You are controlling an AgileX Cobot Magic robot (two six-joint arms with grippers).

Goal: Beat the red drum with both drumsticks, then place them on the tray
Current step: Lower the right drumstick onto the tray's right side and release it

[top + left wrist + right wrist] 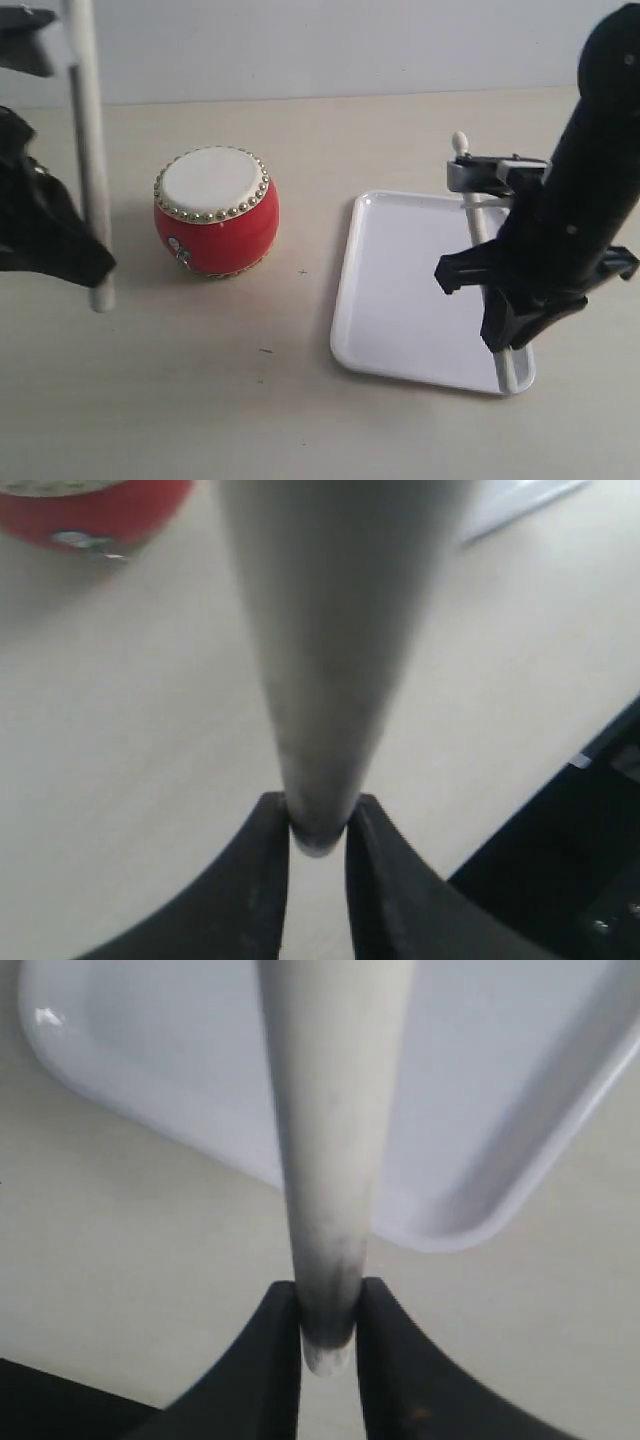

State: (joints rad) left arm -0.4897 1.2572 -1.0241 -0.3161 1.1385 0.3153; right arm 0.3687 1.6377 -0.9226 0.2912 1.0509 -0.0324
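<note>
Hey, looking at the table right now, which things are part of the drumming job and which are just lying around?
Part of the job:
red drum
tray
left drumstick, gripped in the left claw
right drumstick, gripped in the right claw, over the tray

Just lying about:
nothing I can see beyond the table and a few dark specks on it
</note>
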